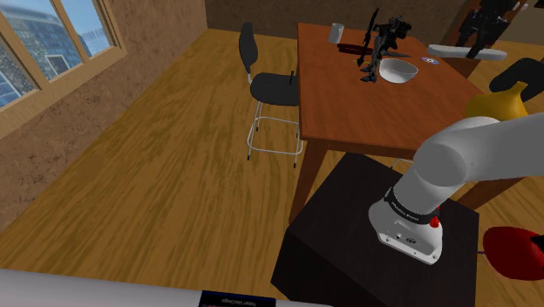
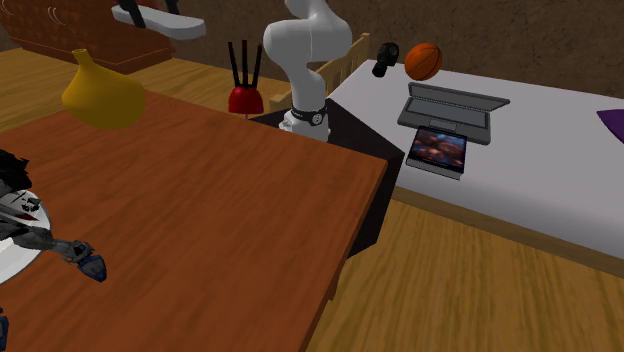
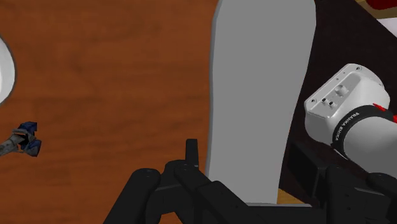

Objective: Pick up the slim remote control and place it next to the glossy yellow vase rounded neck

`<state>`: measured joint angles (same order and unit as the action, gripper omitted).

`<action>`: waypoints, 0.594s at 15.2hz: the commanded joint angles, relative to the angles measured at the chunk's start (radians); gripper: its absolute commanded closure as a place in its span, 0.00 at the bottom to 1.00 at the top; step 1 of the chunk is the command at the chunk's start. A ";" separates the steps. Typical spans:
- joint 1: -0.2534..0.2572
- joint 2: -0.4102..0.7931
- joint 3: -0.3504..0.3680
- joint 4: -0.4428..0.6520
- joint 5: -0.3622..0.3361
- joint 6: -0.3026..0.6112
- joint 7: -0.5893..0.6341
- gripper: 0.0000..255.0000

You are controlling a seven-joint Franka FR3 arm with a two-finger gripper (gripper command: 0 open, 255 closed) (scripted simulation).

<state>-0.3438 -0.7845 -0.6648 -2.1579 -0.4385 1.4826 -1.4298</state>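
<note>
You cannot tell from these views how the jaws of the gripper (image 3: 207, 188) stand, so confirm they are firm on the remote before descending. The remote (image 1: 367, 45), as best you can judge, is the long pale piece between the gripper's fingers, at the upper right of the shoulder view; carry it to the yellow vase and set it down alongside. The yellow vase (image 1: 495, 105) stands at that view's right, well apart on the tabletop (image 1: 349, 109); the held remote is clear of the white bowl and dark figure.
</note>
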 commanded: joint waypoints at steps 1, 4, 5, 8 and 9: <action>-0.030 -0.042 -0.011 -0.015 -0.029 -0.020 -0.034 1.00; -0.069 -0.095 -0.032 -0.017 -0.071 -0.055 -0.090 1.00; -0.082 -0.111 -0.040 -0.016 -0.086 -0.067 -0.110 1.00; -0.117 -0.152 -0.066 -0.005 -0.128 -0.099 -0.173 1.00; -0.128 -0.164 -0.076 0.001 -0.143 -0.110 -0.195 1.00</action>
<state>-0.4597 -0.9349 -0.7333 -2.1653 -0.5666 1.3877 -1.6010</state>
